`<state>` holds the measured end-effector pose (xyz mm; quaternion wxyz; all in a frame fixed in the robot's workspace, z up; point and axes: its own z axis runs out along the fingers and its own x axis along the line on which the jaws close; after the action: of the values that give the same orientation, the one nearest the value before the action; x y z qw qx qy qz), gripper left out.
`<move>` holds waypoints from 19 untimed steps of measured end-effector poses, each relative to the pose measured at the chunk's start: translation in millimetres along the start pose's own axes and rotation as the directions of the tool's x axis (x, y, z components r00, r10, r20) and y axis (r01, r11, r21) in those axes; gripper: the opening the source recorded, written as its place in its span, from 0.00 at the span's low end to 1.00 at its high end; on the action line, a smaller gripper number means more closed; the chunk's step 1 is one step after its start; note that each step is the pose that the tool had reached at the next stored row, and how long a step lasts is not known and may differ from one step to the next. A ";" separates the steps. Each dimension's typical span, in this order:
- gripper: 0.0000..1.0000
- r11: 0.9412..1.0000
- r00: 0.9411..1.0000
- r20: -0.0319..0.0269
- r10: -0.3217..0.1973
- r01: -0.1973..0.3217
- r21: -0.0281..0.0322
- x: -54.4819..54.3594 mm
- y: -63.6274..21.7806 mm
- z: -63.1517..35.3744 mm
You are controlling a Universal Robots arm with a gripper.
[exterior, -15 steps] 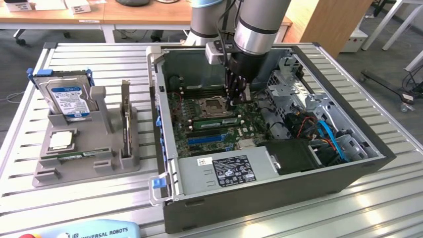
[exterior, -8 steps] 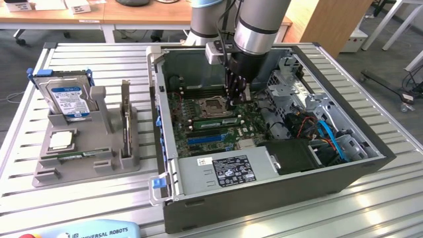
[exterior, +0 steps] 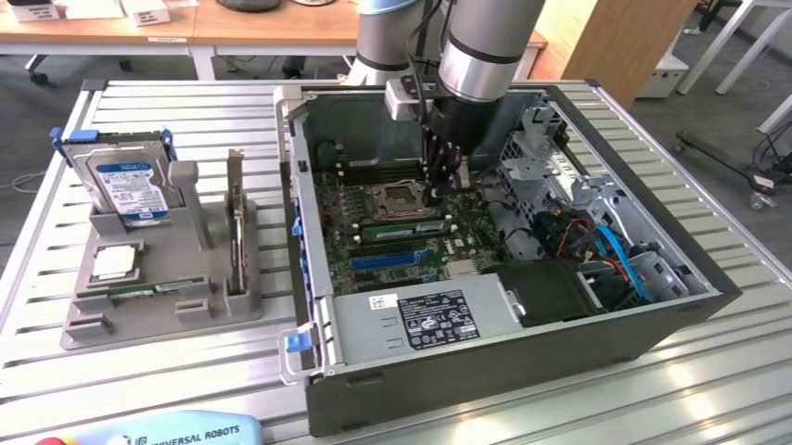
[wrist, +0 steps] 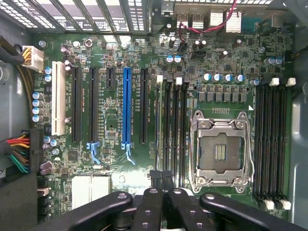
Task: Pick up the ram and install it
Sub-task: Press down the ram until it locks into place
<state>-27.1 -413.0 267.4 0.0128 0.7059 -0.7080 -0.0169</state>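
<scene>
Green and thin, the ram (exterior: 399, 216) is seen in the exterior view inside the open computer case (exterior: 520, 366). It seems to be stood on its edge in a slot, just at 6 o'clock of the silver chip socket (exterior: 393, 195). The claw (exterior: 437, 188) is held by the arm (exterior: 489, 46) right above the 3 o'clock end of the stick. The case is set on a ribbed metal surface (exterior: 148, 389). At 9 o'clock of the case, well apart from the claw, a grey holder (exterior: 161, 320) is found. A blue-labelled hard drive (exterior: 124, 185) and a dark card (exterior: 236, 222) are stood in it.

In the wrist view the claw (wrist: 161, 179) is seen fully closed, with its two black fingertips (wrist: 155, 177) pressed together. They are placed over one end of the memory slots (wrist: 171, 130) beside the chip socket (wrist: 220, 151). A thin pale edge, taken to be the ram (wrist: 159, 125), is seen along the slot farthest from the chip socket. The stick is not pinched; whether it is touched from above cannot be told.

The ram is judged to be light and stiff, but easy to hurt. It could be snapped if it were bent, and its little chips should not be squeezed. It is best held by its long flat sides, or pushed on its bare top edge.
</scene>
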 end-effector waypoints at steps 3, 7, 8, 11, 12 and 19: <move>0.10 1.000 1.000 0.000 0.000 0.000 0.000 0.0 -6.0 -0.3; 0.10 1.000 1.000 0.000 0.000 0.000 0.000 -0.1 -18.0 -0.7; 0.10 1.000 1.000 0.000 0.000 0.000 0.000 -0.1 -20.6 -0.8; 0.10 1.000 1.000 0.000 0.000 0.000 0.000 -0.1 -26.5 -1.1; 0.10 1.000 1.000 0.000 0.000 0.000 0.000 -0.2 -28.2 -1.1; 0.10 1.000 1.000 0.000 0.000 0.000 0.000 -0.1 -30.9 -1.3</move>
<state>3.9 -413.0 267.4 0.0128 0.7058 -0.7080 -0.0169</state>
